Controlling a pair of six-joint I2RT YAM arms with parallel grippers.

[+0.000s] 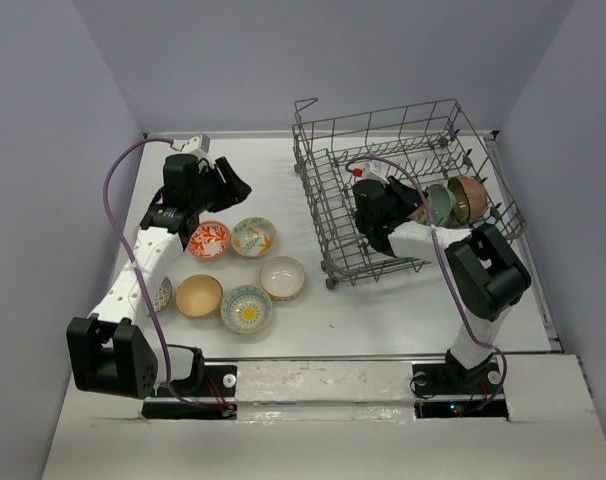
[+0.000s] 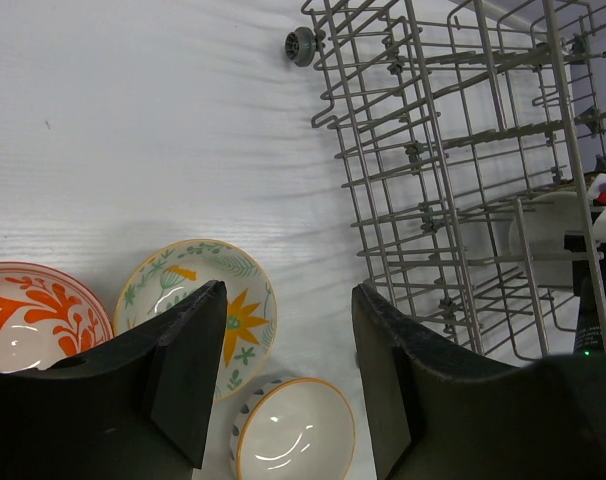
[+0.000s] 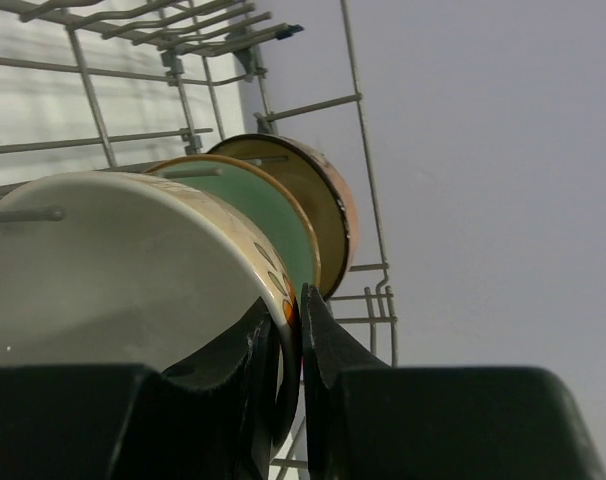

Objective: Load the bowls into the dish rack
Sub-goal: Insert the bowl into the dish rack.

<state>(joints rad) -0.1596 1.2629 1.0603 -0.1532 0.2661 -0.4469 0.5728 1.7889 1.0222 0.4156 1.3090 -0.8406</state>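
I am watching the right fingers (image 3: 313, 325) clamping the rim of a cream bowl (image 3: 113, 270) inside the dish rack (image 1: 403, 190), one finger inside the rim and one outside. The cream bowl is standing on edge among the rack's wires. Beside it, toward the rack's right end, a teal bowl (image 3: 273, 215) and a brown bowl (image 3: 328, 200) are standing on edge too. From overhead the arm is covering most of the cream bowl. The fingers are cutting off its outer pattern, so I am seeing only a sliver of orange and green.

The left fingers (image 2: 208, 320) are hanging apart with nothing between them, over the table (image 1: 383, 320) left of the rack. A floral bowl (image 2: 248, 320) is lying partly hidden under them, with a red-orange patterned bowl (image 2: 33, 320) farther from the rack and a white bowl (image 2: 293, 430) cut off at the wrist view's bottom edge. Overhead I am also seeing a tan bowl (image 1: 199, 296) and a blue-rimmed bowl (image 1: 246, 308), both left of the rack. Another bowl (image 1: 164, 293) is lying half hidden under the left arm, its pattern too small to make out. A small grey wheel (image 2: 301, 46) is sticking out at the rack's corner.
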